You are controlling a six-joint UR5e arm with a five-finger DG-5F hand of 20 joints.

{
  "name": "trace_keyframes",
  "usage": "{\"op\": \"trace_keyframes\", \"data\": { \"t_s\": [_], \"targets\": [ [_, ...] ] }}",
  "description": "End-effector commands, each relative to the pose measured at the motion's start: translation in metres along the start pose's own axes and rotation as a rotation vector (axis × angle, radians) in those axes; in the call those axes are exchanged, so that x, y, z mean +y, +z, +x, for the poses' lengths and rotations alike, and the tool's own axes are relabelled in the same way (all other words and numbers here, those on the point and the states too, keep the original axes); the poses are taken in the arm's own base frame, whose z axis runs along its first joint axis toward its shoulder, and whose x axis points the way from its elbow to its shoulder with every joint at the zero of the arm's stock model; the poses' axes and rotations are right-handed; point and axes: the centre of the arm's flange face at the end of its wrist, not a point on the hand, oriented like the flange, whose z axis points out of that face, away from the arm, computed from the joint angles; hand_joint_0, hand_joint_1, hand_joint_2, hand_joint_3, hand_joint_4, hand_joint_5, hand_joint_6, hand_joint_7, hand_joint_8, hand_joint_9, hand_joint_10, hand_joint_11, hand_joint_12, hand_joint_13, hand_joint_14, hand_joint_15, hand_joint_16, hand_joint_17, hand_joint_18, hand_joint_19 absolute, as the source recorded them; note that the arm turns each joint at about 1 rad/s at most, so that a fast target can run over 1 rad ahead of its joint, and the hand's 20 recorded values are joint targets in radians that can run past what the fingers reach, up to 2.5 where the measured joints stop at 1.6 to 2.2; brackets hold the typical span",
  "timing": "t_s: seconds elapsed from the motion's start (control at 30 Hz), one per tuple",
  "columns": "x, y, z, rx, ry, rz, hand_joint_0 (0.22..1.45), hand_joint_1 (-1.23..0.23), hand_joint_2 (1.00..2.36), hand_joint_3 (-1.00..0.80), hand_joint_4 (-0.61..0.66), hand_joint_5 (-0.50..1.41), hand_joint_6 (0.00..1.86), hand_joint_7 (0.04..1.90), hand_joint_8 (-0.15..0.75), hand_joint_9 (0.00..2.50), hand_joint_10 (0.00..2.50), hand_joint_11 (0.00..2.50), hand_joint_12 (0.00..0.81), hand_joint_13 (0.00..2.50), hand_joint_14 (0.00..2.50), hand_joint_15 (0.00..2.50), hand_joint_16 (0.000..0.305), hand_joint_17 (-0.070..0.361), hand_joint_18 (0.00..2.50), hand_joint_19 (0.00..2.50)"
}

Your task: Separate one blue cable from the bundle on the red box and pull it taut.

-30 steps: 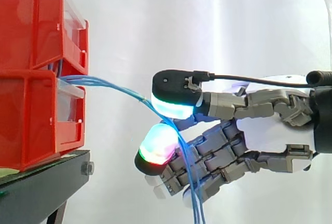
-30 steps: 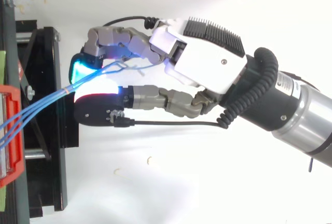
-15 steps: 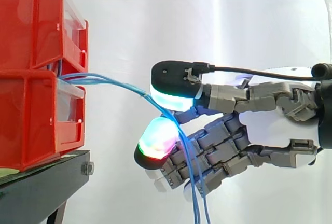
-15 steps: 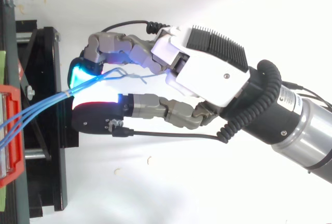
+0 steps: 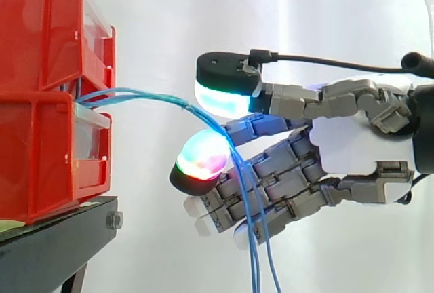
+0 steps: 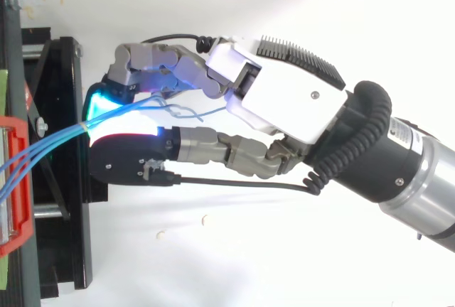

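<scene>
Fingers (image 5: 271,184): curled in toward the palm, stacked one under another in the side view. The thumb lies straight across above them, its pad (image 5: 224,96) glowing cyan-white. Below it, the foremost finger pad (image 5: 201,159) glows green, magenta and red.

Hold: the blue cables (image 5: 135,93) pass between these two pads as one bundle of several strands. They lie over the top of the lower pad. A narrow gap shows between the pads in the side view, so how hard the thumb bears down cannot be told. No single strand is drawn apart from the others.

Cable run: the bundle leaves the red bins (image 5: 41,150) at the front edge, where the upper bin meets the lower. It arches across open air to the hand (image 5: 352,150) with visible sag (not taut). Past the pads, the strands drop in front of the curled fingers to the lower edge of the side view. In the top view, loose ends (image 6: 181,111) curl toward the palm (image 6: 284,101).

Surroundings: the bins are stacked on the black stand (image 5: 54,242), their fronts near its edge facing the hand. The hand is well clear of both. A white curtain (image 5: 203,22) hangs behind.
</scene>
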Motion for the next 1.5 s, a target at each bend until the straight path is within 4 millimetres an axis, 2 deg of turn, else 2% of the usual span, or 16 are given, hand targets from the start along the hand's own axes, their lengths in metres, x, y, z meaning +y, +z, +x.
{"op": "trace_keyframes", "data": {
  "t_s": [0.0,0.37,0.47,0.53,0.67,0.8,0.9,1.07,1.13,1.27,1.47],
  "targets": [
    [0.009,-0.001,-0.004,0.015,-0.007,0.032,0.54,-0.38,1.00,-0.50,0.26,-0.09,0.50,1.19,0.332,0.76,0.01,0.27,0.344,0.63,0.01,0.25,0.043,0.097,0.71,0.41],
    [0.017,-0.003,-0.005,0.024,0.031,0.054,0.54,-0.37,1.00,-0.50,0.29,-0.09,0.50,1.18,0.335,0.78,0.01,0.26,0.346,0.64,0.01,0.25,0.044,0.098,0.73,0.41],
    [0.023,-0.002,-0.005,0.022,0.043,0.048,0.56,-0.42,1.00,-0.50,0.28,-0.09,0.50,1.17,0.331,0.79,0.01,0.26,0.340,0.66,0.01,0.24,0.042,0.095,0.74,0.42],
    [0.026,-0.002,-0.006,0.022,0.045,0.048,0.61,-0.51,1.01,-0.39,0.25,-0.08,0.50,1.15,0.313,0.83,0.01,0.26,0.327,0.69,0.01,0.25,0.040,0.090,0.76,0.41],
    [0.031,-0.001,-0.007,0.023,0.044,0.048,0.62,-0.53,1.01,-0.32,0.27,-0.07,0.50,1.14,0.312,0.85,0.01,0.26,0.328,0.70,0.01,0.25,0.039,0.088,0.77,0.42],
    [0.034,-0.001,-0.008,0.024,0.049,0.049,0.61,-0.54,1.01,-0.36,0.27,-0.07,0.50,1.14,0.314,0.86,0.01,0.26,0.330,0.72,0.01,0.25,0.039,0.088,0.78,0.42],
    [0.034,-0.001,-0.007,0.025,0.063,0.049,0.56,-0.49,1.00,-0.49,0.29,-0.07,0.50,1.14,0.328,0.89,0.01,0.28,0.336,0.74,0.01,0.26,0.041,0.091,0.80,0.42],
    [0.034,-0.002,-0.007,0.026,0.071,0.053,0.56,-0.35,1.00,-0.50,0.34,-0.05,0.50,1.09,0.329,0.94,0.01,0.26,0.341,0.78,0.01,0.26,0.041,0.092,0.83,0.43],
    [0.033,-0.002,-0.008,0.025,0.072,0.055,0.59,-0.40,1.01,-0.40,0.38,-0.05,0.50,1.05,0.325,0.96,0.01,0.26,0.338,0.79,0.01,0.27,0.041,0.091,0.83,0.43],
    [0.032,-0.002,-0.007,0.026,0.073,0.057,0.61,-0.49,1.01,-0.22,0.45,-0.06,0.50,0.97,0.375,0.99,0.01,0.25,0.379,0.84,0.01,0.25,0.050,0.111,0.93,0.37],
    [0.037,-0.001,-0.008,0.023,0.079,0.050,0.63,-0.53,1.01,-0.20,0.41,-0.07,0.50,0.99,0.382,1.00,0.01,0.26,0.386,0.86,0.01,0.25,0.050,0.113,0.94,0.37]
  ]
}}
